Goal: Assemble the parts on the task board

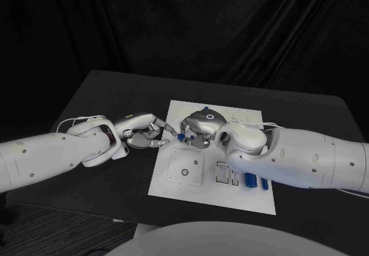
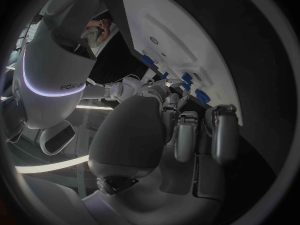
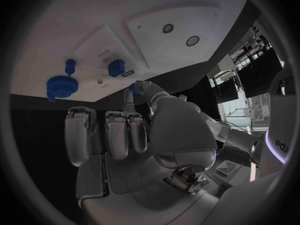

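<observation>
- The flat white rectangular task board [image 1: 250,198] lies in the middle of the black table [image 1: 100,101], running from the centre toward the lower right of the head view.
- The silver left hand [image 1: 146,134] sits at the board's left edge, left of centre in the head view, fingers curled inward toward the other hand; whether it holds anything cannot be told.
- The silver right hand [image 1: 201,125] hovers over the board's upper part at the centre of the frame, its fingertips pinching a small blue part [image 1: 182,136] just beside the left hand's fingers.
- In the right wrist view the same small blue piece [image 3: 133,87] shows at the tip of a raised finger.
- A raised white square plate [image 1: 185,166] with a small round hole lies on the board, below both hands.
- Two blue cylindrical pegs [image 1: 251,180] lie side by side near the board's lower right, beside the right forearm.
- A blue toothed gear [image 3: 61,85] sits on the board in the left of the right wrist view, with a blue block [image 3: 116,67] nearby.
</observation>
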### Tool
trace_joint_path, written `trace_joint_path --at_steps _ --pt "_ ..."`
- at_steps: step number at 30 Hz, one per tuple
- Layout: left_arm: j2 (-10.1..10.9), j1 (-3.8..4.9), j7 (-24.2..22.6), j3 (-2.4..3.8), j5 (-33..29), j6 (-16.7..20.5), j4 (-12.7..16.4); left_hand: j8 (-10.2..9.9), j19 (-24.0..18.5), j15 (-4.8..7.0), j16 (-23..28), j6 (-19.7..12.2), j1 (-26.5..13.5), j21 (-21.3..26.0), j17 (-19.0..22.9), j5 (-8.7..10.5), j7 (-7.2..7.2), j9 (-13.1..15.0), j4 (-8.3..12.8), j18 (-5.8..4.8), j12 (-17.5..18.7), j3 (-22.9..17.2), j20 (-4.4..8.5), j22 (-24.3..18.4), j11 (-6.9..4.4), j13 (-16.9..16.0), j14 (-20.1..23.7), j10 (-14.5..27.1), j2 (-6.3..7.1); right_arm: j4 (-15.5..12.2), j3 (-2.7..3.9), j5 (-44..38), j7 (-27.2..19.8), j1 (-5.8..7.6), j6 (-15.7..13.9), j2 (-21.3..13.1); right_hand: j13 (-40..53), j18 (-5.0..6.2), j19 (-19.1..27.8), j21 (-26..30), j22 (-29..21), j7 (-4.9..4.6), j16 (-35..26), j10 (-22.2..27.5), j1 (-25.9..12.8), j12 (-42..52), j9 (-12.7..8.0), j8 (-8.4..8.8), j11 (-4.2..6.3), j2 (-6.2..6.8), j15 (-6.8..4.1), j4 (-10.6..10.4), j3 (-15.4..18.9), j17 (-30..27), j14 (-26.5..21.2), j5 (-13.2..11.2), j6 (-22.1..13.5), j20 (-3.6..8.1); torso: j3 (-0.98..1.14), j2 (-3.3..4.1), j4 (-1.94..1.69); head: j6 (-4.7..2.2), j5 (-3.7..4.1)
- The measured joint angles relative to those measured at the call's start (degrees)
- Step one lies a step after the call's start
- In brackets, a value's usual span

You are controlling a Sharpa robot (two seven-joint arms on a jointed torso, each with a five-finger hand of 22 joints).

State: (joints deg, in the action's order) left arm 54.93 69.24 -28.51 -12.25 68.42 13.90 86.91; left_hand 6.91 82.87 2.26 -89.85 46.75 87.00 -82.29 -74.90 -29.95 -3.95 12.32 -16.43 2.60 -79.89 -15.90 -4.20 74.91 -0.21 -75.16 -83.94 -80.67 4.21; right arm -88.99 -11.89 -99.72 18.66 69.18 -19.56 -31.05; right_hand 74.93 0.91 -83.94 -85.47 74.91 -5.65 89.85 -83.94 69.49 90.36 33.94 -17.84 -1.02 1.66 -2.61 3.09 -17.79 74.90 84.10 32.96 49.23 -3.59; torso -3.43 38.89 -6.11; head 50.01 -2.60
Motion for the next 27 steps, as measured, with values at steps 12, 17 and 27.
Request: trace_joint_path --at_steps 12,17,27 --pt "-1.79 -0.26 1.57 0.0 0.65 -1.73 -1.69 -1.53 0.0 0.0 0.0 -0.73 -0.3 0.0 0.0 0.0 0.23 -1.22 0.07 0.0 -0.01 -1.21 0.0 0.0 -0.2 0.25 0.0 -0.2 0.3 -0.07 0.0 0.24 -0.02 0.01 0.05 -0.04 0.0 0.0 0.0 0.0 0.0 0.0 0.0 0.0 -0.22 0.0 -0.01 0.0 0.0 0.22 0.0 0.0 0.0 0.0 0.0 -0.23 0.0 0.0 0.0 0.0 0.0 0.0 0.01" --pt "-2.21 -0.36 2.43 0.01 0.74 -2.33 -2.21 -1.53 -0.23 -0.01 0.0 -0.72 -0.53 0.0 0.0 0.17 0.24 -1.33 0.17 0.0 0.01 -1.31 0.23 0.0 -0.2 0.2 0.0 -0.21 0.53 -0.17 0.0 0.27 -0.02 0.01 0.05 -0.11 0.0 0.0 0.0 0.0 -0.01 0.0 0.0 0.0 -0.22 0.0 -0.13 0.0 0.0 0.22 0.0 0.0 0.0 0.0 0.0 -0.22 0.0 0.0 0.0 0.0 0.0 0.0 0.07" --pt "-3.16 -0.71 4.23 0.01 0.8 -3.56 -3.52 -1.76 -0.43 -0.01 0.0 -0.91 -0.53 0.75 0.0 0.25 0.05 -1.63 0.23 -0.01 0.49 -1.84 0.43 0.0 0.13 0.04 0.0 0.13 0.53 -0.47 0.0 0.32 -0.02 0.01 0.03 -0.3 0.0 0.0 0.0 0.0 -0.01 0.0 0.0 0.0 -0.22 0.0 -0.14 0.21 0.0 0.22 0.0 0.0 0.0 0.0 0.0 -0.46 0.0 0.0 0.02 -0.01 0.01 0.0 0.18"
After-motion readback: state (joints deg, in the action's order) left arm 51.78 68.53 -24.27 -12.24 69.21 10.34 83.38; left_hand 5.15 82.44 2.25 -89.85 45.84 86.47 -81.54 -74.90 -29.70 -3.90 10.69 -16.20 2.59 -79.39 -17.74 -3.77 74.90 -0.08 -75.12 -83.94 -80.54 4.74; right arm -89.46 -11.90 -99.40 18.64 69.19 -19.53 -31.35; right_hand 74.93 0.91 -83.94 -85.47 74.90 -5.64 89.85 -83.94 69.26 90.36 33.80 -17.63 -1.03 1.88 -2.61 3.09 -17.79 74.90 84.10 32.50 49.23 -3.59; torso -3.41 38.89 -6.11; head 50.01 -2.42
